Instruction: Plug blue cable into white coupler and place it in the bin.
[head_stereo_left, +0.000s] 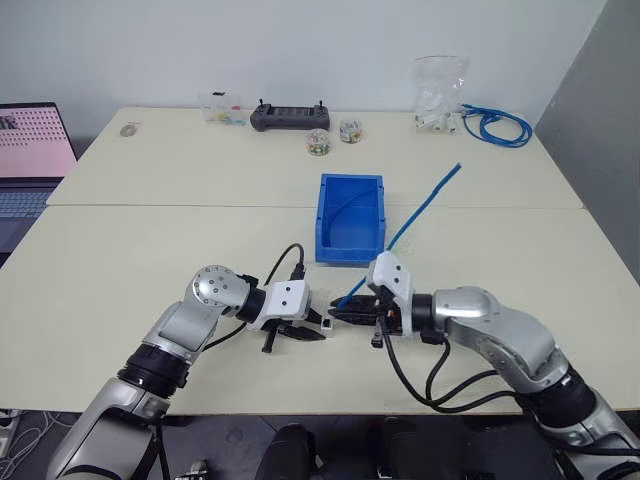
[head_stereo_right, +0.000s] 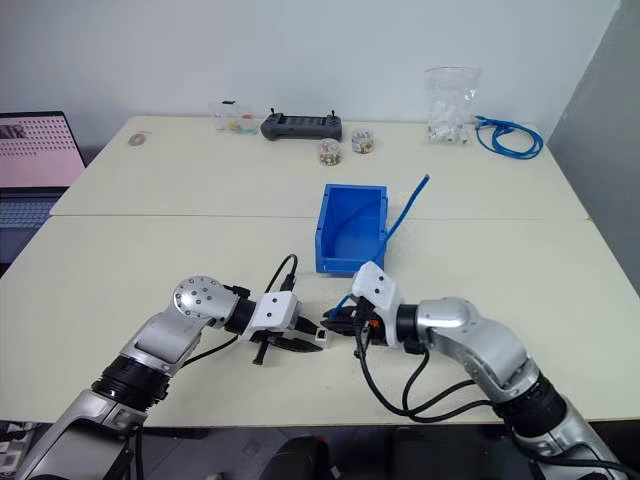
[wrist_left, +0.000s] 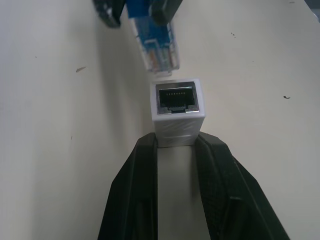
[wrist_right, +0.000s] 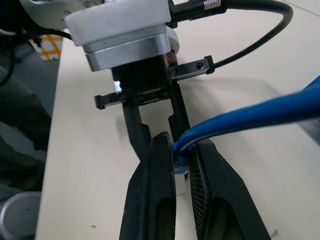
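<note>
The left gripper (head_stereo_left: 322, 331) has its jaws clenched on the white coupler (wrist_left: 177, 111), which sticks out past the fingertips (wrist_left: 150, 145) with its dark socket opening facing up toward the wrist camera. The right gripper (head_stereo_left: 334, 315) has its jaws clamped on the blue cable (head_stereo_left: 424, 207) just behind its clear plug (wrist_left: 159, 47). In the left wrist view the plug hangs right in front of the coupler's socket, nearly touching its rim but not yet inside, and slightly off to one side of the opening. The two grippers face each other tip to tip, low over the counter (head_stereo_left: 120, 270), on the near side of the bin (head_stereo_left: 351, 215). From the right jaws the cable rises in a straight slant past the bin's right wall, its free end in the air beyond the bin's far right corner. The bin stands open on the counter, well apart from the coupler, with a thin curved line visible inside.
</note>
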